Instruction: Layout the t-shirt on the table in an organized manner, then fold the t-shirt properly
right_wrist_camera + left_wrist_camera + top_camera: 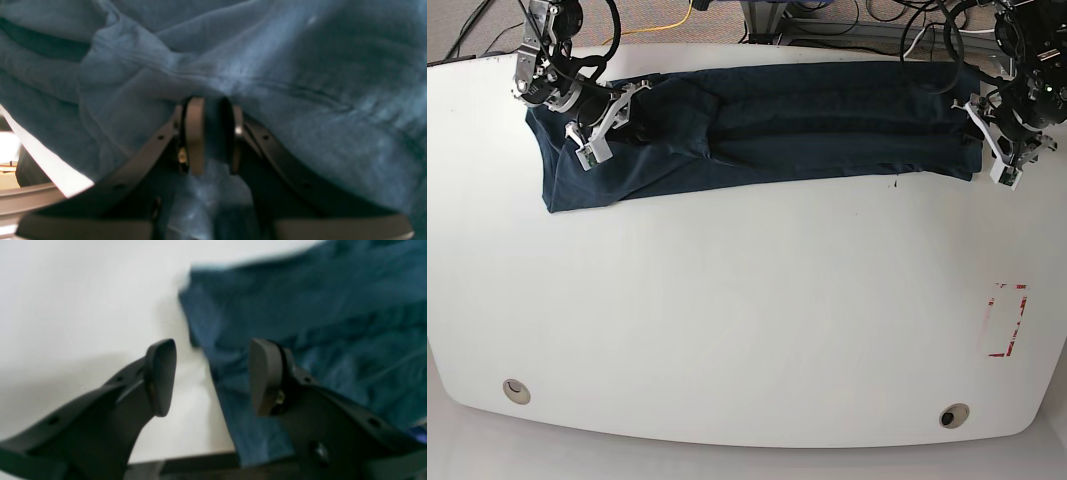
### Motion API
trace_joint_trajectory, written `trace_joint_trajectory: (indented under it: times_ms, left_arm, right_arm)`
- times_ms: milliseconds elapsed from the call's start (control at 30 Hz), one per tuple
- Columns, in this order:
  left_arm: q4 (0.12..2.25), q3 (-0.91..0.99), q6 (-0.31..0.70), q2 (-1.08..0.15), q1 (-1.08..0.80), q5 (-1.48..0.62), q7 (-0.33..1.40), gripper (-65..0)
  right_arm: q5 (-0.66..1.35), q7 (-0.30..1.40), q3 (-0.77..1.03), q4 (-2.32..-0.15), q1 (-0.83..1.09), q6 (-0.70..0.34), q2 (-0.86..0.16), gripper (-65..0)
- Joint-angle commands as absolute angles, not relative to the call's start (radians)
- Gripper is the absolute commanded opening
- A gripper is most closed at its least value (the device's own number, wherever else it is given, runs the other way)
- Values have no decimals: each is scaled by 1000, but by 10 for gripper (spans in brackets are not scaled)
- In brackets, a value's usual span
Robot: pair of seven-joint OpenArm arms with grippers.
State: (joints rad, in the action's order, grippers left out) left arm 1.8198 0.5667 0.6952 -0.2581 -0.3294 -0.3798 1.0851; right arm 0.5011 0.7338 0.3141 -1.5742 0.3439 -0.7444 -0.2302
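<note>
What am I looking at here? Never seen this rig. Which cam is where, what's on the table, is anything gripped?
It is a two-armed robot at a white table, meant to lay out and fold a dark navy t-shirt.

The wide picture looks down from overhead. The shirt lies stretched in a long band along the far edge, one arm at each end. A red tape rectangle and two round holes also mark the tabletop.

The other two pictures come from cameras on the wrists, looking along the fingers. The left gripper is open over the shirt's edge, holding nothing. The right gripper is shut on a bunch of the fabric.
</note>
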Motion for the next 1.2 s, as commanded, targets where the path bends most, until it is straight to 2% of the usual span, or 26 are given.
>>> trace_joint_trajectory:
  times_ms: [0, 367, 933, 1167]
  left_arm:
    - [1837, 572, 698, -271, -360, -421, 1098, -324]
    - [1719, 490, 698, -292, -363, -420, 1102, -325]
    - [1508, 404, 698, -352, -136, -232, 1078, -325]
    - [1514, 404, 698, -377, -111, -237, 1082, -325]
  right_arm:
    - [380, 839, 315, -1561, 357, -698, -243, -534]
    - [380, 839, 315, -1561, 357, -698, -239, -534]
    - [381, 837, 320, -1558, 340, -698, -242, -534]
    - [381, 837, 321, -1558, 335, -698, -243, -534]
